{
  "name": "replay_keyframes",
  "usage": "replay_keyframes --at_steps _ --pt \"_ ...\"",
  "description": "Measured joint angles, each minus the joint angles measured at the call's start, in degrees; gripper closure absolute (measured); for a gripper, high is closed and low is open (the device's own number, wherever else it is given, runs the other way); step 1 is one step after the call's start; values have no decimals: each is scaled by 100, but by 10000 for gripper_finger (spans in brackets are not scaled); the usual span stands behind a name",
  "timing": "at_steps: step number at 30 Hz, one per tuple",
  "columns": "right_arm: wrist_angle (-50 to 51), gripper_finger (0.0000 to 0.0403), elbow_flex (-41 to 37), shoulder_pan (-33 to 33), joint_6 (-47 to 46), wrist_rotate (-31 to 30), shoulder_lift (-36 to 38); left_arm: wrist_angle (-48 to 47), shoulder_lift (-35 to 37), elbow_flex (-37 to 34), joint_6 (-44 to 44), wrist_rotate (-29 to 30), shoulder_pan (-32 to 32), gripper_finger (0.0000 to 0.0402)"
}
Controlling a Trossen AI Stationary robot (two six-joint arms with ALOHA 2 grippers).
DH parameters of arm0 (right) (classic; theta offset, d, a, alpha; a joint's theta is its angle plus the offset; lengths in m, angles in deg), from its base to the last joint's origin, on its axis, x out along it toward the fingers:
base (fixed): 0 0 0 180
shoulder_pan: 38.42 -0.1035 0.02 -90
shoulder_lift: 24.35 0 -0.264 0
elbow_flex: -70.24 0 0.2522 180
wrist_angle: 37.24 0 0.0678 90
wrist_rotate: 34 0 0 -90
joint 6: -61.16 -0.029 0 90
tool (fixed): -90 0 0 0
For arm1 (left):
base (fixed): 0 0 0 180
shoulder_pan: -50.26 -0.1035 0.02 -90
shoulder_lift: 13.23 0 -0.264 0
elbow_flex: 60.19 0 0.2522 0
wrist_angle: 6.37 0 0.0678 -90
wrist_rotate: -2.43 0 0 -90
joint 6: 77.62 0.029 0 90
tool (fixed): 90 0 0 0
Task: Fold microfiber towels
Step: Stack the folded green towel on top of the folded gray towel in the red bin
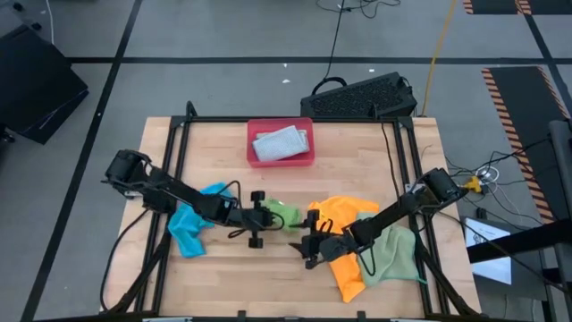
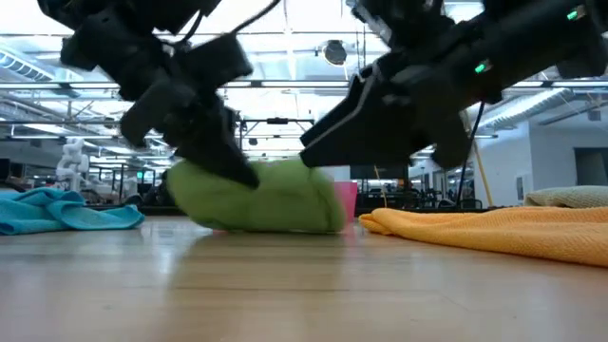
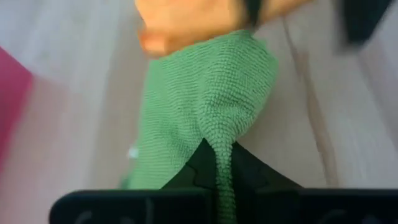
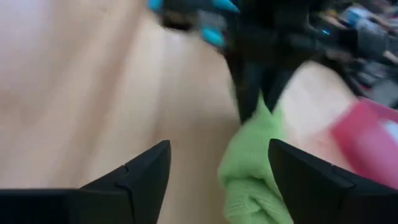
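Note:
A bright green microfiber towel (image 1: 284, 213) lies bunched at the table's middle, its underside on the wood (image 2: 271, 204). My left gripper (image 1: 270, 216) comes in from the left and is shut on the towel's left end. My right gripper (image 4: 217, 168) stands open at the towel's right end (image 2: 323, 190), one finger on either side of it in the right wrist view. An orange towel (image 1: 344, 234) and a pale green one (image 1: 395, 255) lie under the right arm. A blue towel (image 1: 190, 225) lies under the left arm. My left gripper pinches a raised ridge of the green towel (image 3: 222, 158) between its two fingers, at the towel's left end. The fingers slant down from the table's left (image 2: 228, 161). Ahead of them the towel spreads out and rests on the table. Whether my right gripper touches the towel, I cannot tell.
A pink-red tray (image 1: 254, 134) at the far middle holds a folded grey towel (image 1: 280, 143). A dark keyboard-like device (image 1: 362, 97) sits beyond the table's far right corner. Bare wood shows along the near edge (image 1: 259, 286).

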Motion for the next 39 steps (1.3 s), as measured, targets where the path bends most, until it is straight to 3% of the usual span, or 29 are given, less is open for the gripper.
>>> replay_keyframes --at_steps 9,12,22,28,39 --pt "-20 133 -2 -234 1497 -1896 466 -380 1087 12 757 150 -641 388" --pt "52 141 -84 -267 1733 -2192 776 -405 1356 10 1208 154 -996 388" --pt "49 156 -1126 -294 993 -2213 1872 -203 1445 430 2518 326 -2396 387" --pt "-491 156 -1701 -276 996 -2176 2375 182 1313 602 3024 305 -3012 379" --pt "-914 156 -2424 -86 1393 -2167 2927 1226 -17 584 3356 449 -3670 383"
